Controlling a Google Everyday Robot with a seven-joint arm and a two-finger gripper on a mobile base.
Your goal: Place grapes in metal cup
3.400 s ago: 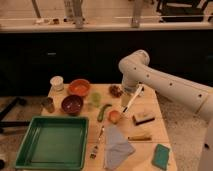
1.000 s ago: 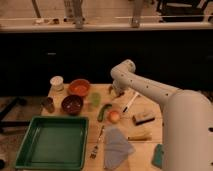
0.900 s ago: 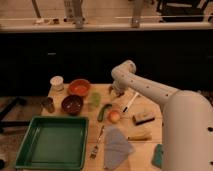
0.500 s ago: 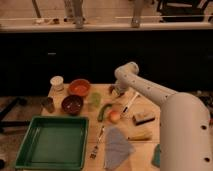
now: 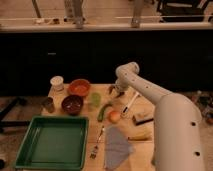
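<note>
**Table top: contents**

Light wooden table (image 5: 127, 126), one level.

- Back left: white round lidded container (image 5: 57, 82), orange round bowl (image 5: 79, 86) just beside it.
- In front of these: small dull grey-brown metal cup (image 5: 48, 104), dark red-brown bowl (image 5: 72, 104), translucent green cup (image 5: 95, 99).
- Centre: long green vegetable (image 5: 104, 111), peach-coloured round fruit (image 5: 114, 116), white-handled utensil (image 5: 130, 103).
- Front left: green rectangular plastic tray (image 5: 22, 150).
- Front centre: fork (image 5: 97, 145), grey-blue folded cloth (image 5: 117, 146).
- Right: dark block (image 5: 143, 119), long yellow item (image 5: 140, 136).
- Back centre: dark reddish-purple grapes (image 5: 111, 90), partly hidden under the gripper (image 5: 116, 92), which is low there with fingers spread. Contact cannot be told.
</note>
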